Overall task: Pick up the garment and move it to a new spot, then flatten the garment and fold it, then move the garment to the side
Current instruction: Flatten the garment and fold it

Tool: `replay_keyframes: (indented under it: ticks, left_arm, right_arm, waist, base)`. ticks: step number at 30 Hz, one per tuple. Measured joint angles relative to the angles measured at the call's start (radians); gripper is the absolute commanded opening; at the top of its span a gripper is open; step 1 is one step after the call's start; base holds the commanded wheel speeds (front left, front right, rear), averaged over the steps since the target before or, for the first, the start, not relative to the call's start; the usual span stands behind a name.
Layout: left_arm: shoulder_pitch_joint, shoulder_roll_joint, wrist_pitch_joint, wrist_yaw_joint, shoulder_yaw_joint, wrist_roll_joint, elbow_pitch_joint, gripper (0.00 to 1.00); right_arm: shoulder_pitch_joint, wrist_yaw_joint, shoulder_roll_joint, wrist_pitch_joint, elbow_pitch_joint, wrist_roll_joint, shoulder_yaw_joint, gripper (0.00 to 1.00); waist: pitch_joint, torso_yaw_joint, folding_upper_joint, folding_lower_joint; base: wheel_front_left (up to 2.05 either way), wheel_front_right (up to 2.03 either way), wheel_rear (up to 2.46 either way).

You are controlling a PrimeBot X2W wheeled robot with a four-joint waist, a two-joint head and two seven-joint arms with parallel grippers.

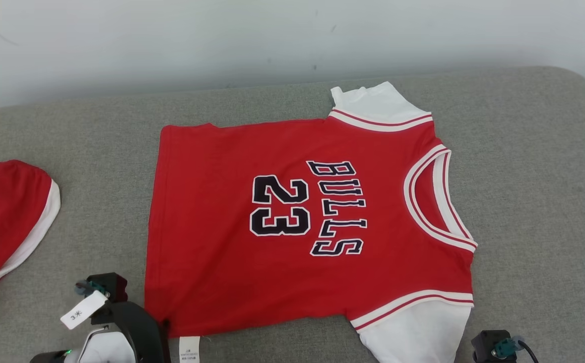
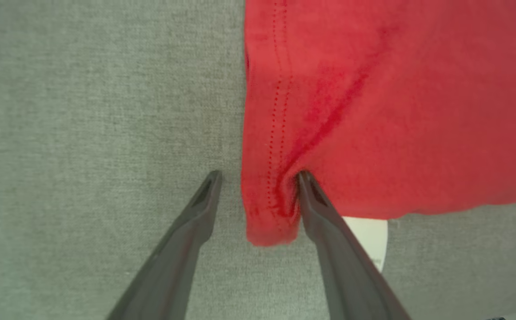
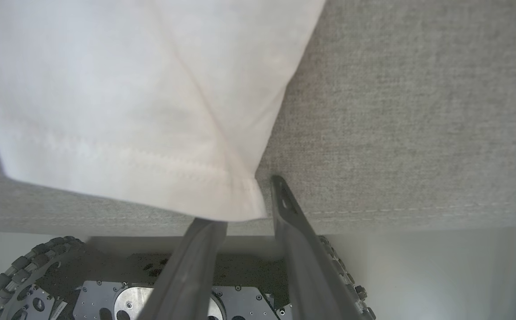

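The jersey [image 1: 282, 227] is laid flat, print up, in the middle of the grey cushion [image 1: 524, 176], with its hem to the left, its neck to the right, and one white sleeve [image 3: 129, 89] at the near edge. It is judged light, soft and limp. Nothing stiff is offered to lift it by, and any part left unheld is expected to sag and drag on the rough weave. It is best taken at the stitched edges, where the cloth is doubled, and at two points well apart so that it hangs spread.

The near left hem corner is straddled by the left gripper [image 2: 258, 175]. Its fingers are spread, one on bare cushion and one pressed onto the red cloth, where a crease is raised; nothing is pinched yet. The near sleeve's corner is met by the right gripper [image 3: 243, 202]. One fingertip is covered by the hem and the other is set beside it on the cushion, so whether the cloth is pinched cannot be told.

A care label [image 2: 369, 235] is seen under the hem. A second red garment [image 1: 5, 217] is seen at the cushion's left end
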Motion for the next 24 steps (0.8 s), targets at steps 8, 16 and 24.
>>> replay_keyframes:
  ticks: [8, 16, 24]
  left_arm:
    - [-0.016, -0.002, -0.014, -0.001, 0.001, -0.002, 0.028, 0.51]
    - [-0.031, -0.003, -0.039, -0.01, 0.001, -0.002, 0.038, 0.06]
    - [-0.031, -0.003, -0.057, -0.017, 0.002, -0.019, 0.046, 0.0]
  right_arm:
    - [-0.001, 0.0, 0.007, -0.004, 0.009, -0.009, -0.009, 0.28]
    - [-0.002, 0.0, 0.014, -0.013, 0.014, -0.013, -0.017, 0.0]
    - [-0.001, 0.0, 0.015, -0.021, 0.016, -0.014, -0.018, 0.0]
  waist:
    - [0.003, -0.001, 0.0, 0.0]
    - [0.008, -0.004, 0.0, 0.0]
    - [0.007, -0.001, 0.0, 0.0]
  base:
    - [0.0, 0.0, 0.0]
    - [0.0, 0.0, 0.0]
    - [0.0, 0.0, 0.0]
